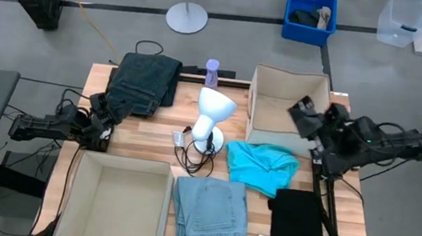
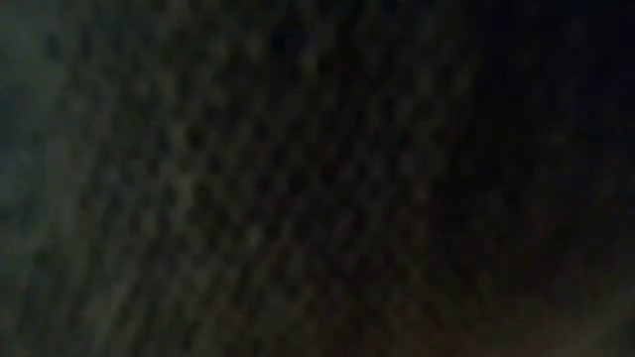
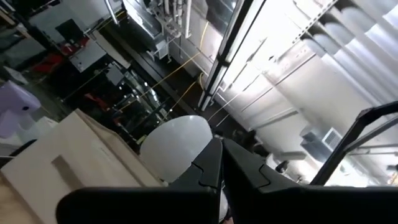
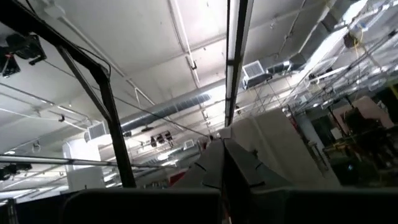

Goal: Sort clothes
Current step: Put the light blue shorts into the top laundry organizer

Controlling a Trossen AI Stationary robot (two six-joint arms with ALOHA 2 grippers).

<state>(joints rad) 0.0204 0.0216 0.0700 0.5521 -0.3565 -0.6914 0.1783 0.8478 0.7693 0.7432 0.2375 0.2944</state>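
The dark green trousers (image 1: 147, 82) lie folded at the table's far left. The teal shirt (image 1: 262, 164) lies crumpled right of centre. The light blue jeans (image 1: 211, 215) lie at the near edge, with the black garment (image 1: 298, 229) to their right. My left gripper (image 1: 102, 117) is shut and empty just near of the trousers, tipped upward; its shut fingers show in the left wrist view (image 3: 221, 158). My right gripper (image 1: 304, 113) is shut and empty over the right side of the far beige box (image 1: 268, 81), also tipped upward (image 4: 224, 155). Dark cloth fills the low view (image 2: 317, 178).
A white desk lamp (image 1: 211, 114) stands mid-table with its cord (image 1: 194, 158) coiled beside it. A small purple bottle (image 1: 212, 71) stands at the far edge. A second beige box (image 1: 77, 190) sits at the near left corner.
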